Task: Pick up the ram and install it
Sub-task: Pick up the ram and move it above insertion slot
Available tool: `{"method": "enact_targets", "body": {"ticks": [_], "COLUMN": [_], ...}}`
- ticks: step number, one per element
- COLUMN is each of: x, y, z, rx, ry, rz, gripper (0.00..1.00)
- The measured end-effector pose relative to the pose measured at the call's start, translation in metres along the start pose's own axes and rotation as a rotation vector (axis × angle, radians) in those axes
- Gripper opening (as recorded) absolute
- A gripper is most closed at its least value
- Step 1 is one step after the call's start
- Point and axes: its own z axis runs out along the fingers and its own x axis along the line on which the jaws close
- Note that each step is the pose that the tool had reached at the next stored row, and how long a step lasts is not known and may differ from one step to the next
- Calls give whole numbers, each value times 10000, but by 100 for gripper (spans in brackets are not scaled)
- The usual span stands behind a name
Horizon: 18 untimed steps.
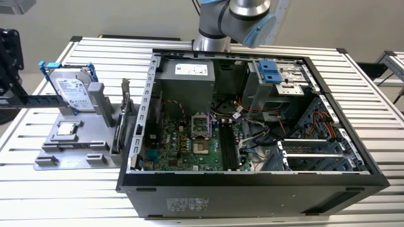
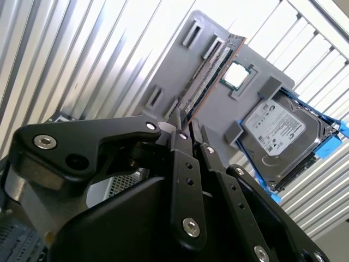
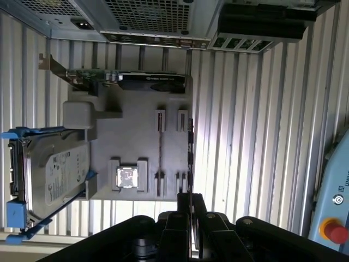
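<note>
Ram (image 2: pixel 210 73) is gripped near its middle by the narrowed claw (image 2: pixel 184 126); it is best carried level, clear of the grey holder (image 2: pixel 218 117).

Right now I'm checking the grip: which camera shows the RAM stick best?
The second wrist view: the ram shows its chip side, running out from the gripper shut on it. The first wrist view shows the ram edge-on, a thin line. In the exterior view the ram is probably the dark strip at the left edge.
</note>
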Motion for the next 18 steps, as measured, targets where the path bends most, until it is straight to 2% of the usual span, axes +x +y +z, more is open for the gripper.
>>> {"method": "enact_targets", "body": {"ticks": [5, 13, 18], "x": [-1, 0, -3], "y": [-1, -2, 52], "z": [-31, -33, -34], "rx": [-2, -3, 0], "ry": [1, 0, 0], "rz": [-1, 0, 0], "gripper": [0, 0, 0]}}
